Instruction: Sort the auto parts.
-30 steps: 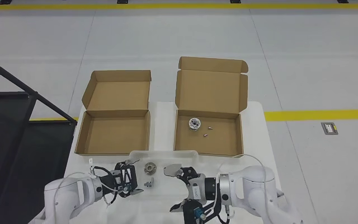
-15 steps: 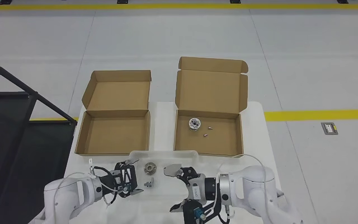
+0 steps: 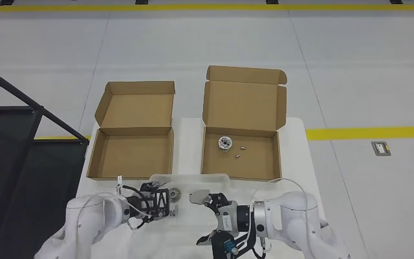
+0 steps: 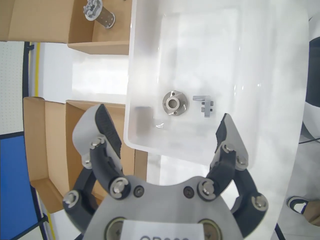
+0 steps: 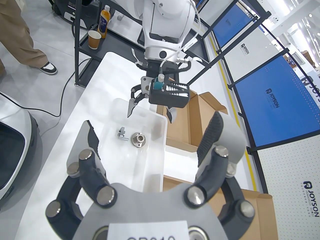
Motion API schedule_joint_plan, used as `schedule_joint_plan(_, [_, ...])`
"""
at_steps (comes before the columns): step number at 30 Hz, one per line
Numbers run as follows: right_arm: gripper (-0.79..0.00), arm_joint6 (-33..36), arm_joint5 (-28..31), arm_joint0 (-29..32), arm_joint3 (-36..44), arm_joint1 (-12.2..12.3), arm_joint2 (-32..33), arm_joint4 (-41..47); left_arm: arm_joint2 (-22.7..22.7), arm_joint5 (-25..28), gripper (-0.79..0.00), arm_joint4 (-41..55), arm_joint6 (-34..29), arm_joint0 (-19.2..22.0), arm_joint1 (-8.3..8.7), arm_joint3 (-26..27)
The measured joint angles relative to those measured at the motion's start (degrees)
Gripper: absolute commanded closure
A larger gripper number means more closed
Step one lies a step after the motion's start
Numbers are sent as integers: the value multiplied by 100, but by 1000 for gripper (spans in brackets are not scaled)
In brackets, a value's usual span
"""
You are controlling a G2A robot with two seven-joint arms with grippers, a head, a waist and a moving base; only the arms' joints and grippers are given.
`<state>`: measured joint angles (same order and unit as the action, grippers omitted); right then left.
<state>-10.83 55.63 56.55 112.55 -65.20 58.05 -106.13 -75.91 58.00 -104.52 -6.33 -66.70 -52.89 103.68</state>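
A clear plastic tray (image 4: 140, 51) holds a round metal flange (image 4: 174, 102) and a small stepped bracket (image 4: 205, 105). My left gripper (image 4: 166, 128) hangs open just above the tray's near end, its jaws wide on either side of the two parts. From above, the left gripper (image 3: 160, 202) sits beside the flange (image 3: 173, 193). My right gripper (image 3: 202, 219) is open with nothing in it at the tray's other end. Its wrist view looks along the tray (image 5: 150, 166) at the bracket (image 5: 122, 134), the flange (image 5: 138, 139) and the left gripper (image 5: 150, 116) beyond.
Two open cardboard boxes stand behind the tray. The left box (image 3: 129, 153) has nothing in it. The right box (image 3: 259, 162) holds a cylindrical metal part (image 3: 224, 142) and two small screws (image 3: 240, 150). A black frame (image 3: 26, 129) stands left of the table.
My left gripper has moved up and to the right, from beside the tray to over its end near the flange and bracket. The right arm has not moved.
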Motion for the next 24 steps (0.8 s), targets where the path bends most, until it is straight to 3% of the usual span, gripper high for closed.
schedule_joint_plan(2, [-785, 0, 0, 0, 0, 0, 0, 0, 350, 0, -763, 114, -63, 298, 49, -185])
schedule_joint_plan(4, [-785, 0, 0, 0, 0, 0, 0, 0, 783, 0, -573, 208, -198, 634, 101, -395])
schedule_joint_plan(7, [-785, 0, 0, 0, 0, 0, 0, 0, 1377, 0, -576, 420, -357, 1040, 178, -608])
schedule_joint_plan(8, [-785, 0, 0, 0, 0, 0, 0, 0, 1535, 0, -542, 494, -394, 1150, 206, -652])
schedule_joint_plan(11, [-785, 0, 0, 0, 0, 0, 0, 0, 1954, 0, -640, 723, -529, 1474, 310, -771])
schedule_joint_plan(13, [-785, 0, 0, 0, 0, 0, 0, 0, 2153, 0, -643, 895, -670, 1643, 381, -846])
schedule_joint_plan(19, [-785, 0, 0, 0, 0, 0, 0, 0, 2508, 0, -542, 1249, -1294, 1981, 517, -982])
schedule_joint_plan(24, [-785, 0, 0, 0, 0, 0, 0, 0, 2795, 0, -542, 1224, -1670, 2150, 530, -1000])
